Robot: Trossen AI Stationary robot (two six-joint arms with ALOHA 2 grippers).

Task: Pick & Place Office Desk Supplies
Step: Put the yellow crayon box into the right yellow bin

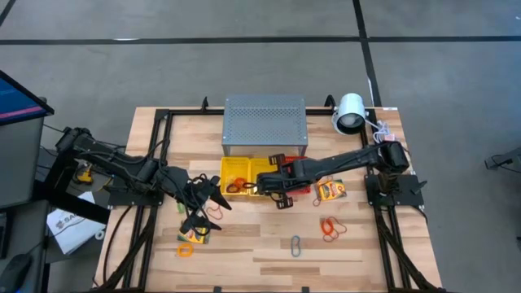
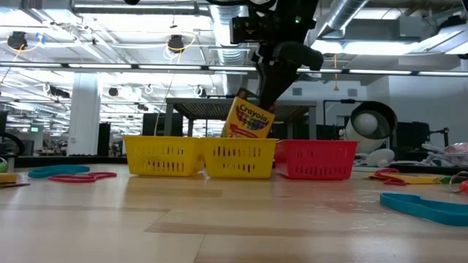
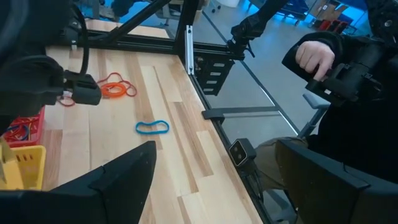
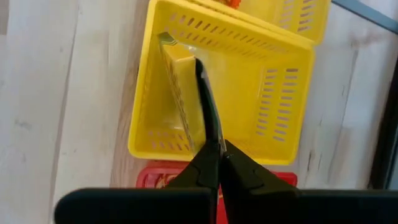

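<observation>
Over the middle yellow plastic mesh basket (image 2: 240, 158), the right tool (image 2: 265, 93) is clamped on a yellow-and-green card crayon box (image 2: 248, 119), tilted, partly inside. Looks light, stiff but crushable, so hold its flat faces. Left tool (image 1: 198, 198) gapes wide above the worktop (image 1: 260, 244).

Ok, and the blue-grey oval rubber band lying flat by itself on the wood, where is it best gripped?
Across its narrow middle, coming straight down from above. The blue-grey oval rubber band lies flat on the wooden table with nothing touching it, so the fingers can close over its short width.
</observation>
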